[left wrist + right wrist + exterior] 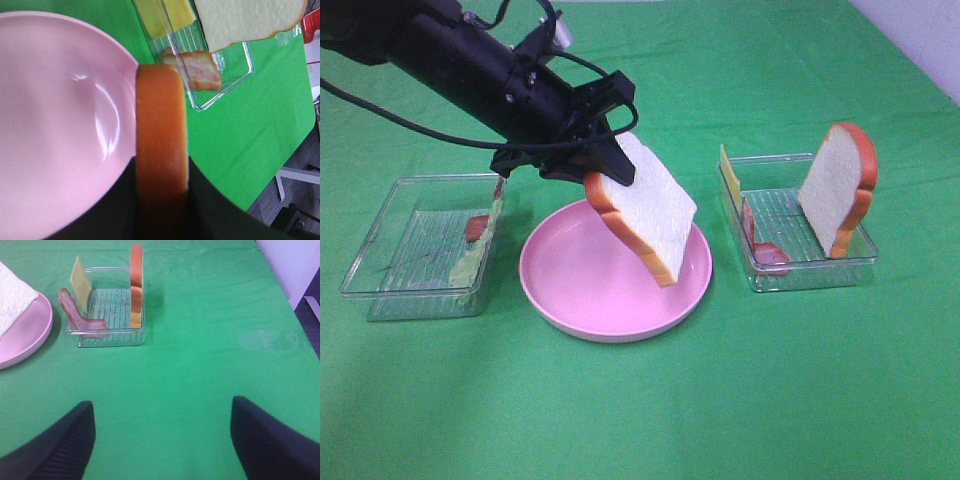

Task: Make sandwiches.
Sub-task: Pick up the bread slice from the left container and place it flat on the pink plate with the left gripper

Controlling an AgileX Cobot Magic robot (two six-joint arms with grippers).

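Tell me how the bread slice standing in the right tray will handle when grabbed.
The standing bread slice rests on its narrow edge by the tray wall, so a nudge would probably tip it. Its twin, the held slice, shows no sag though the left end effector clamps only one edge: likely stiff and light.

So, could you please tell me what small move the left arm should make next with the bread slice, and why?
Probably lower it and lay it flat: the left gripper grips the white toy bread slice with orange-brown crust tilted over the round pink plate, which looks bare.
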